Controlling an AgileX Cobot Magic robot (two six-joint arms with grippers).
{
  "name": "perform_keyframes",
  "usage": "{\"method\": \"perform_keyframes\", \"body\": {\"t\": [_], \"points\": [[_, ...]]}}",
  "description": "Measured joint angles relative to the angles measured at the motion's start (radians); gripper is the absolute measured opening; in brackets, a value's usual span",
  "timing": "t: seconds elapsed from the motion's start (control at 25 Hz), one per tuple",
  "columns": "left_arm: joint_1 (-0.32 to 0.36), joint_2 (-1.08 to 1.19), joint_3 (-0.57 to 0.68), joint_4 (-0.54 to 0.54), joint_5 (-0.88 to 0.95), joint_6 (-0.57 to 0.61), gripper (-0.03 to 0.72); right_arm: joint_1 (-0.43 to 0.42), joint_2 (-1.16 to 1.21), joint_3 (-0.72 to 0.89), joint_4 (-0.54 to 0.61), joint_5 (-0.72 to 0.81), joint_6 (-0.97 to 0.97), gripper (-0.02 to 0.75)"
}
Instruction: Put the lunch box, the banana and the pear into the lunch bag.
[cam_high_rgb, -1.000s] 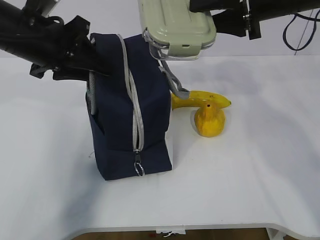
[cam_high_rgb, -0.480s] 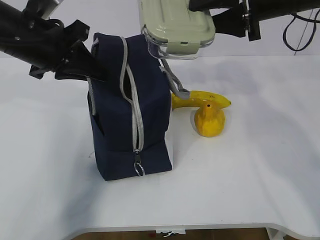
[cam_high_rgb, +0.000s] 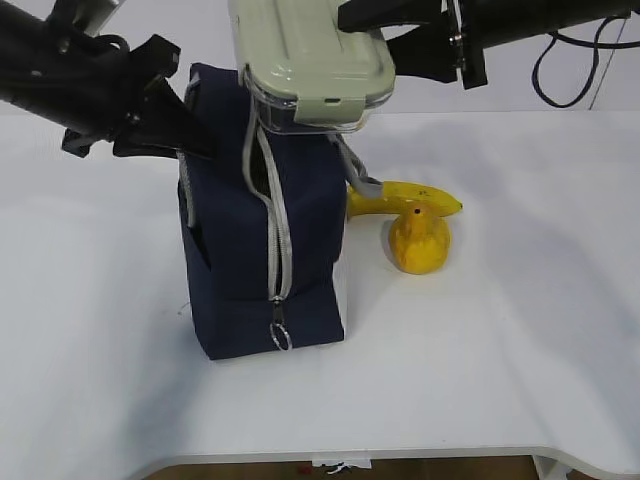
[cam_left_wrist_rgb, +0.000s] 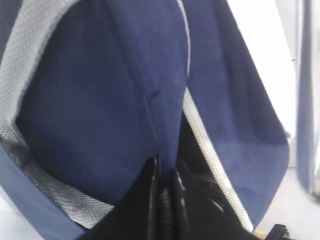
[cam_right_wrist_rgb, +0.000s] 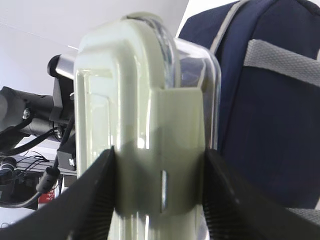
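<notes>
Shifted left since the earlier frame, lunch box now above the top of the lunch bag, gripped across its lid by the right claw. Left claw clenched on the bag's fabric beside the gaping zipper. Banana and pear touching, on the surface right of the bag.

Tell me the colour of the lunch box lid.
Pale sage green; the lid shows best in the exterior view.
</notes>
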Motion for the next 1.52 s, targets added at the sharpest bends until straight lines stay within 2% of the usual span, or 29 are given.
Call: {"method": "perform_keyframes", "body": {"t": [0.24, 0.52, 0.96, 1.28, 1.52], "points": [[0.0, 0.0, 0.0, -0.01, 0.0, 0.004, 0.007, 0.004, 0.0, 0.0, 0.0, 0.0, 0.001, 0.363], [0.0, 0.0, 0.0, -0.01, 0.0, 0.006, 0.007, 0.056, 0.016, 0.0, 0.0, 0.0, 0.001, 0.363], [0.0, 0.0, -0.002, -0.014, 0.012, 0.01, 0.007, 0.06, 0.109, -0.002, -0.037, -0.052, 0.002, 0.363], [0.0, -0.028, -0.002, -0.016, 0.04, 0.024, 0.006, 0.06, 0.123, -0.007, -0.214, -0.165, 0.004, 0.363], [0.0, -0.037, -0.002, -0.016, 0.05, 0.077, 0.006, 0.079, 0.123, -0.007, -0.211, -0.174, 0.004, 0.363]]}}
